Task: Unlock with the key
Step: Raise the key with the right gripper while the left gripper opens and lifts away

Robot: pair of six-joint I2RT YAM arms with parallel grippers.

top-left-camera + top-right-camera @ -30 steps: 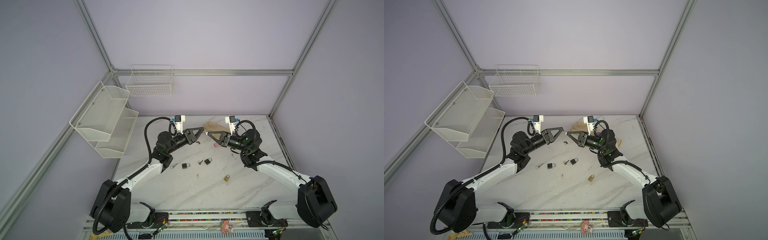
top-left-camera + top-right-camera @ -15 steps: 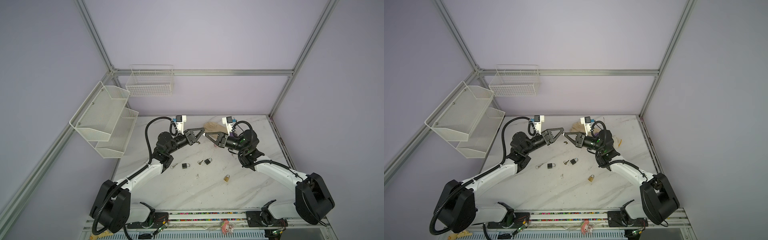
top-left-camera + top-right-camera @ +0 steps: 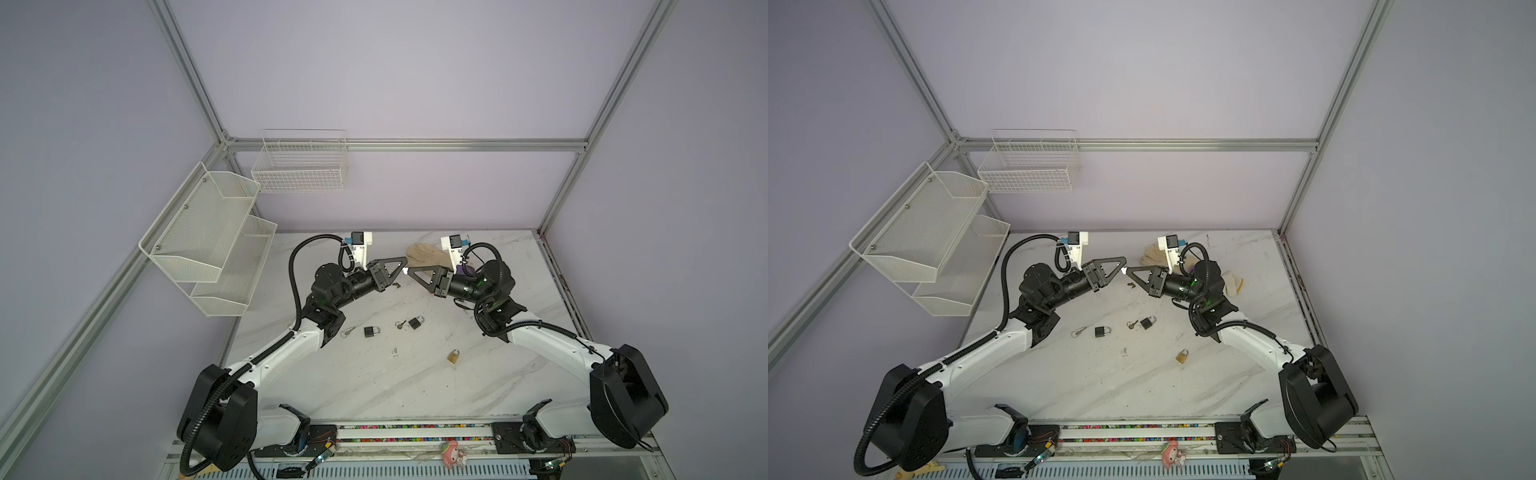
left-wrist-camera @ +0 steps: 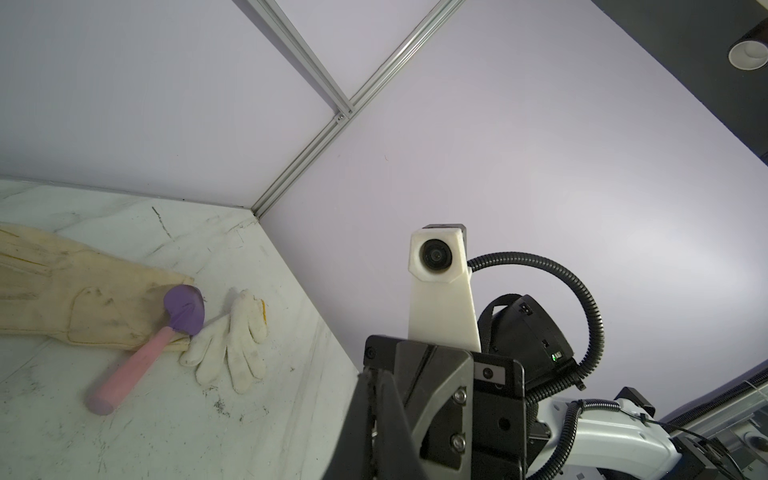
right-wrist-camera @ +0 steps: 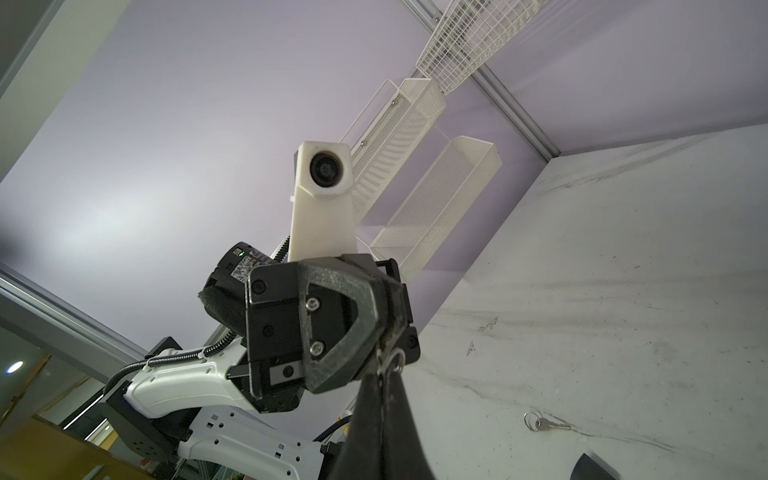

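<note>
Above the far middle of the white, grey-veined table, the left gripper and the right gripper meet tip to tip, each with its black triangular fingers closed to a point. Between the tips sits a small pale metal piece. The right wrist view shows a thin wire ring on it. I cannot tell which gripper actually holds it, nor whether it is a key.

On the table nearer the arm bases lies a boxy black padlock with a ringed silver key just beside it. A second black padlock lies with a small key next to it, and a brass padlock lies apart from both.

Beyond the grippers lie a scuffed tan leather glove, a white knit glove and a pink-handled tool whose rounded purple head rests on the leather glove.
</note>
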